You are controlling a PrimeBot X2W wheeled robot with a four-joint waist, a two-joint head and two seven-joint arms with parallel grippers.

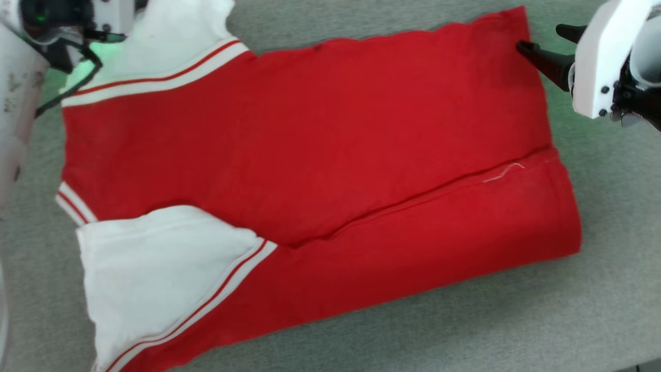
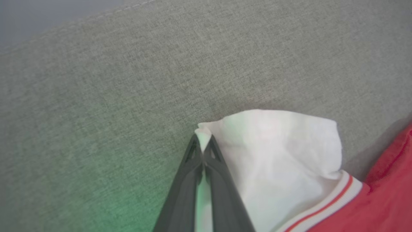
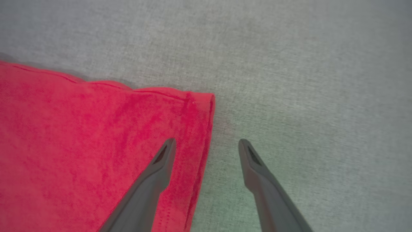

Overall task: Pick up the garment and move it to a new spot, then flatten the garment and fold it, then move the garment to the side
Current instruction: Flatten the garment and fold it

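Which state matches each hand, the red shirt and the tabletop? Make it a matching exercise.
1. left hand, dark-fingered
2. right hand
3. red jersey-style shirt with white sleeves
4. grey woven tabletop

A. open, astride the red hem corner
B. underneath the cloth
C. shut on a white sleeve tip
D. flat, one long side folded over

Pairs: 1-C, 2-A, 3-D, 4-B

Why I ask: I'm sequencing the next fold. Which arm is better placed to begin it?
Left, probably. The left gripper is shut on the white sleeve of the garment, ready to lift. The right gripper is open, one finger over the red hem corner, holding nothing.
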